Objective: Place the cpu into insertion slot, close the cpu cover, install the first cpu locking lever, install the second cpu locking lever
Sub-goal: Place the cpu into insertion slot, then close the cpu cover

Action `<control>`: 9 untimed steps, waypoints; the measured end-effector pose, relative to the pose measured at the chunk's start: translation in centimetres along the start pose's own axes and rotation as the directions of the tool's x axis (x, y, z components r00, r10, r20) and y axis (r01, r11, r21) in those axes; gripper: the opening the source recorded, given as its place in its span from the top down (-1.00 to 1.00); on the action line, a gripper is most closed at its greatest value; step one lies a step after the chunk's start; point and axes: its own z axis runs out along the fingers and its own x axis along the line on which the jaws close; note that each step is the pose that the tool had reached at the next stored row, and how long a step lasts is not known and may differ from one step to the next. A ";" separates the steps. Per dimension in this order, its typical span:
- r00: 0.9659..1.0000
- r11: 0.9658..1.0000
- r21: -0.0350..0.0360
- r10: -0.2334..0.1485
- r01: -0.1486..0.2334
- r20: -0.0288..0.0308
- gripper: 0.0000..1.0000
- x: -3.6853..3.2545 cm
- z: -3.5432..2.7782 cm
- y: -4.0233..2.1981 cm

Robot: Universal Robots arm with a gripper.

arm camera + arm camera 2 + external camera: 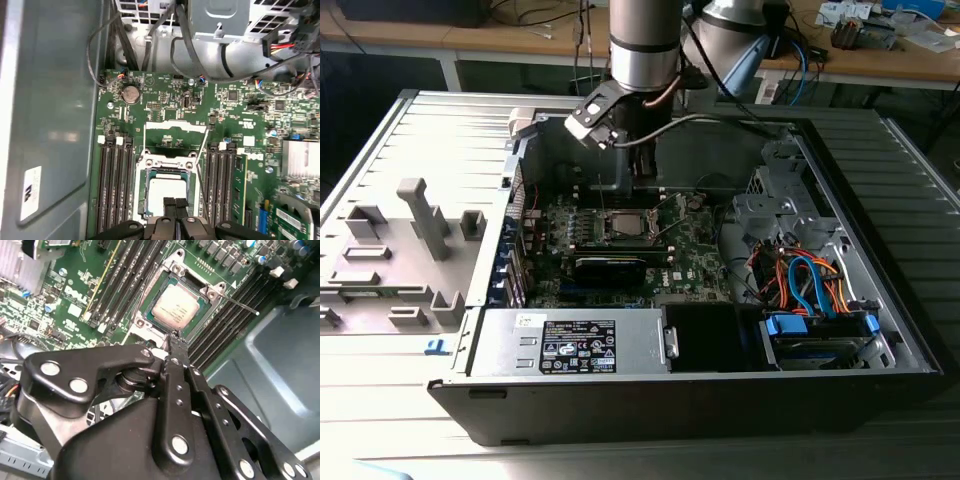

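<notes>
Fingertips of the gripper [175, 342] met with no gap between them and nothing visibly clamped. In both wrist views they hung just over one edge of the cpu [176, 309], without clear contact. The cpu lay flat in the insertion slot [141, 195], its pale metal top uncovered. The cpu cover [175, 125] stood raised off the slot on the side away from the gripper, with green board showing through its square window. A thin locking lever [239, 304] stuck out free beside the slot, unlatched. Long black memory slots [116, 190] flanked the slot on both sides. A round coin cell [131, 93] sat on the motherboard [165, 107] beyond the cover.

In the exterior view the arm [643, 45] reached straight down into the open computer case [880, 300], over the middle of the board. A grey power supply box [570, 345] filled the near side, and blue and orange cables [810, 280] lay bundled towards the exterior view's right. The case rested on a grey slatted surface [400, 420].
</notes>
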 end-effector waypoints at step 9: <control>1.000 1.000 0.000 0.000 0.000 -0.001 0.79 -0.36 -2.05 0.12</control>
